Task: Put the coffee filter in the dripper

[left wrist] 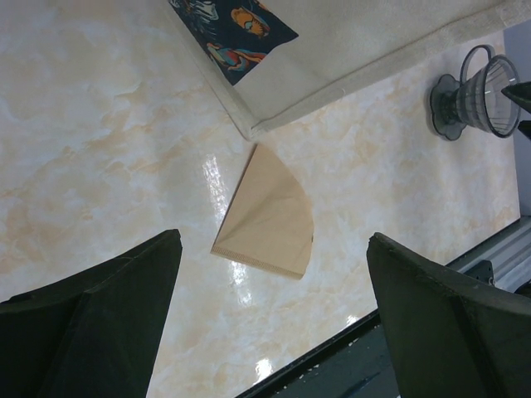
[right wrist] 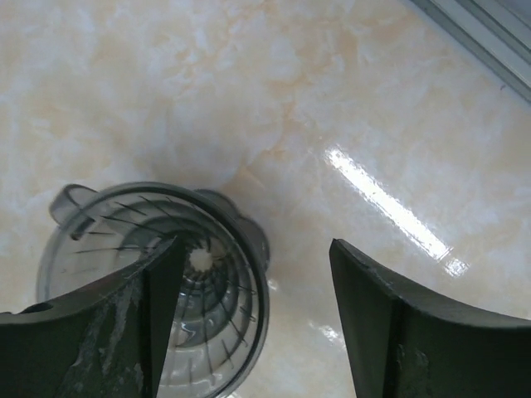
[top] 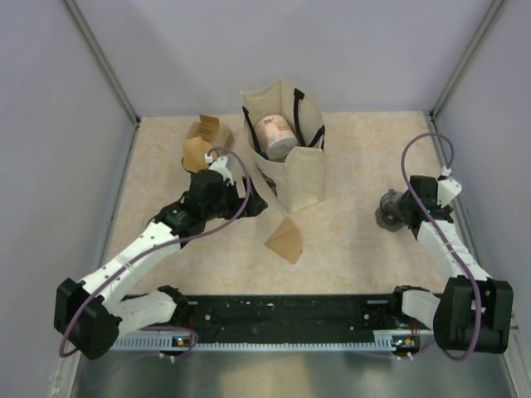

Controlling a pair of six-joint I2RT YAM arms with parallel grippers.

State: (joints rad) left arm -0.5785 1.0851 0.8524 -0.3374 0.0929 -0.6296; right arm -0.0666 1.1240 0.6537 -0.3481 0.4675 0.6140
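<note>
Wide open, the left gripper (left wrist: 274, 242) was held over the flat brown paper filter (left wrist: 270, 217) just in front of the bag. The clear plastic dripper (right wrist: 158, 282) was seen at the right edge, under the open right gripper (right wrist: 257, 249). Not yet picked up, the filter likely needed to be pinched next.

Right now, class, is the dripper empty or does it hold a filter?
Empty: the dripper shows only bare ribs inside, and the filter lies flat on the table near the bag.
</note>
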